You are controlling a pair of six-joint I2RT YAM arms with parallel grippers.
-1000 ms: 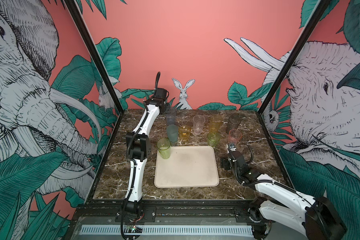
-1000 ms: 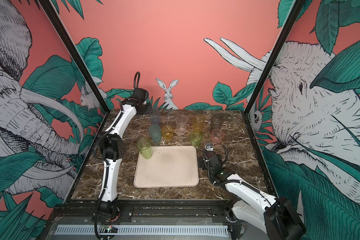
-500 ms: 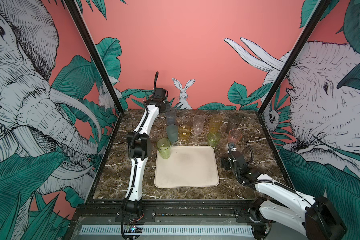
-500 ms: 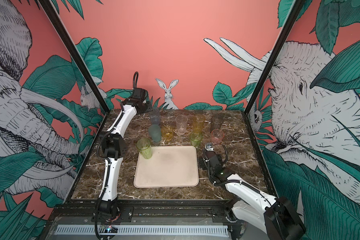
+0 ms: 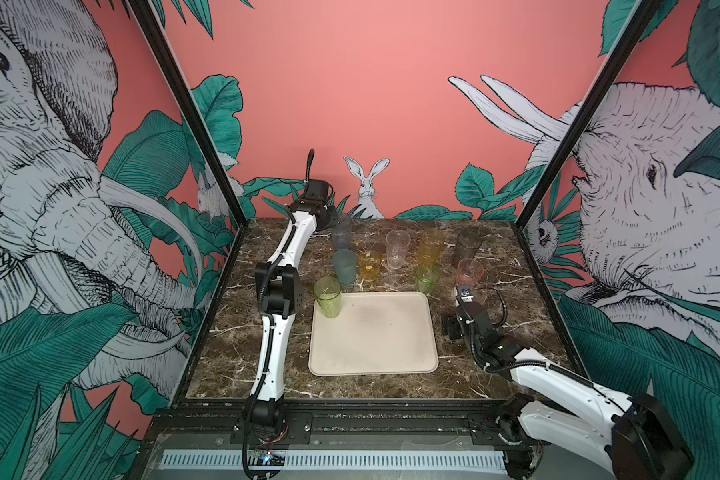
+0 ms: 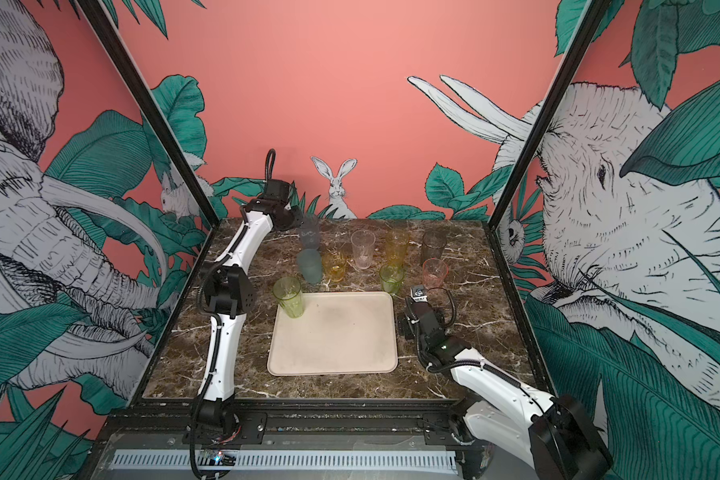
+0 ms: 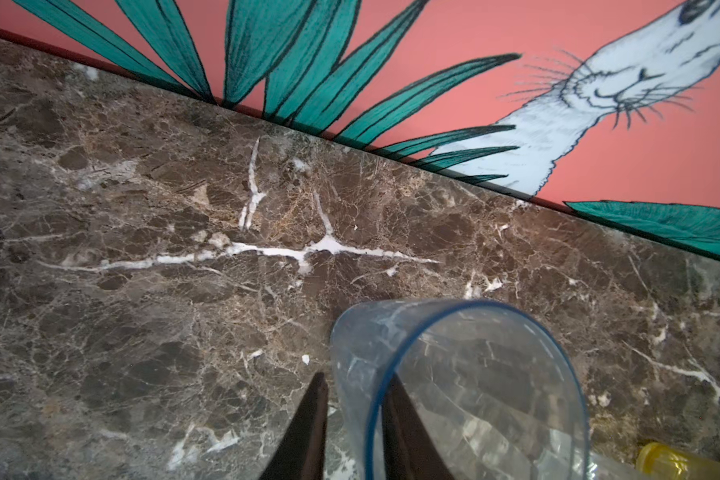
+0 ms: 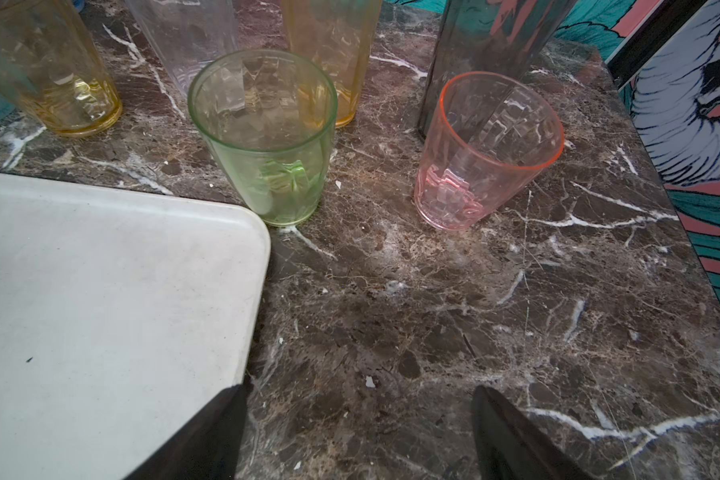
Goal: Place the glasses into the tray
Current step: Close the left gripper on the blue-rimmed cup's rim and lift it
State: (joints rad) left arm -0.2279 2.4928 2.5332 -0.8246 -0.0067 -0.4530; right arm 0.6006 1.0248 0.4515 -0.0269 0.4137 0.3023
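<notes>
At the back left of the marble table, my left gripper (image 7: pixel 356 378) is closing on the wall of a tall pale blue glass (image 7: pixel 474 395), one finger inside and one outside. This glass (image 5: pixel 341 232) stands upright. The cream tray (image 5: pixel 375 332) lies in the middle, with a tall yellow-green glass (image 5: pixel 328 297) at its far left corner. Behind the tray stand teal (image 5: pixel 345 266), short amber (image 5: pixel 368 264), clear (image 5: pixel 397 249), tall amber (image 5: pixel 430 247), grey (image 5: pixel 467 247), short green (image 8: pixel 262 137) and pink (image 8: pixel 487 149) glasses. My right gripper (image 8: pixel 358 390) is open and empty over bare marble, right of the tray and short of the pink glass.
The back wall (image 7: pixel 433 41) runs close behind the blue glass. The side wall and black frame post (image 8: pixel 657 41) stand to the right of the pink and grey glasses. The glasses are packed close together.
My left gripper's fingers are closing on the wall of the pale blue glass. Neither arm has visibly moved.
</notes>
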